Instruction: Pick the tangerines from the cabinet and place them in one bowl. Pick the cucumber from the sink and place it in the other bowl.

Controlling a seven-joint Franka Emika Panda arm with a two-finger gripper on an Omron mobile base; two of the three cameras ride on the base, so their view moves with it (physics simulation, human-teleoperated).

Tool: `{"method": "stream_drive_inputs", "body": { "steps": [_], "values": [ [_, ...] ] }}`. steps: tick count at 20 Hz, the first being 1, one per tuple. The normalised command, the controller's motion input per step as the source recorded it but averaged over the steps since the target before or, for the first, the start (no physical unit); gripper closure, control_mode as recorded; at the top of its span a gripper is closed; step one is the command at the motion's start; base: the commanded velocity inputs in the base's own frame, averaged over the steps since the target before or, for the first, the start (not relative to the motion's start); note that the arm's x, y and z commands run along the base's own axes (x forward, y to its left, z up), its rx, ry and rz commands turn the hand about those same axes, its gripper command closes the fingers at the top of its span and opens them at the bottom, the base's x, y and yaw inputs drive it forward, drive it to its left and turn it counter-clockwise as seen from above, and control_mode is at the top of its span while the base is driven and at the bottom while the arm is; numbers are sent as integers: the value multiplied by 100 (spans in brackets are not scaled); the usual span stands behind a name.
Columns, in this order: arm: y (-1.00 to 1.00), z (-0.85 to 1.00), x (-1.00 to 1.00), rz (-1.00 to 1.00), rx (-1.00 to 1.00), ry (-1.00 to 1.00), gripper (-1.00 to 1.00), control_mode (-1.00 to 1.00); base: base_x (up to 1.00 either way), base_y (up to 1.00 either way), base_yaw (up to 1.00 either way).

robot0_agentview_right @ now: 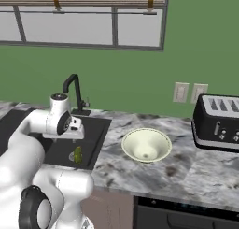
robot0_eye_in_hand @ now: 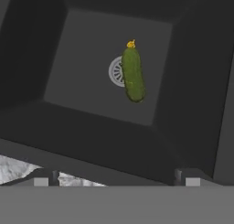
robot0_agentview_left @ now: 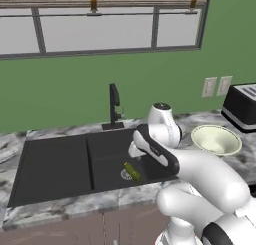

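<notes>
One cucumber [robot0_eye_in_hand: 133,74] lies over the black sink's [robot0_agentview_left: 50,169] drain [robot0_eye_in_hand: 116,71].

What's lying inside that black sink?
A green cucumber lies on the floor of the sink, in its right basin, partly over the round metal drain. The robot's arm hides part of that basin from the base cameras.

We see our arm [robot0_agentview_left: 200,174] folded forward and bent down, the wrist pointing downward, and our gripper [robot0_eye_in_hand: 116,176] with its jaws spread wide, holding nothing.
</notes>
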Motion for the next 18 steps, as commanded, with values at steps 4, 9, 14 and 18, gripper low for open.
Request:
{"method": "stream_drive_inputs", "body": {
  "steps": [4, 9, 14, 18],
  "values": [
    [15, -24, 32, -1, -2, -6, -100, -100, 0, 0, 0],
    [0, -29, 22, -5, -5, -7, -100, -100, 0, 0, 0],
    [0, -32, 22, -2, -1, -9, -100, -100, 0, 0, 0],
    [0, -41, 23, 0, 0, -3, -100, -100, 0, 0, 0]
  ]
}}
